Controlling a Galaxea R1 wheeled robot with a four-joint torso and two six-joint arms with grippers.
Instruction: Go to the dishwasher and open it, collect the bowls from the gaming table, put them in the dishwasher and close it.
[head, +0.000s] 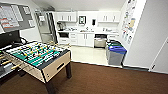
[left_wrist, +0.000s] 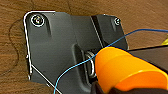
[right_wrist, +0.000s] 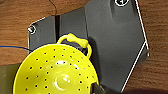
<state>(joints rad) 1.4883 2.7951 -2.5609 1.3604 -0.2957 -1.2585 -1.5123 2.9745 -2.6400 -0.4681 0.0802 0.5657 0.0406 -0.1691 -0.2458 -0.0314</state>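
Note:
The dishwasher (head: 100, 41) is far ahead under the kitchen counter, a steel front with a dark band above it. An orange shape shows close over a dark grey plate in the left wrist view. In the right wrist view a lime-yellow perforated bowl (right_wrist: 56, 71) with a loop handle hangs close, my right gripper (right_wrist: 101, 89) shut on its edge. The gaming table is close on the left.
A green-field foosball table (head: 37, 58) stands close on the left over the carpet. A blue-lidded bin (head: 116, 54) and a green one (head: 112, 45) stand by the right wall. Pale kitchen floor (head: 85, 53) leads to white cabinets (head: 85, 39).

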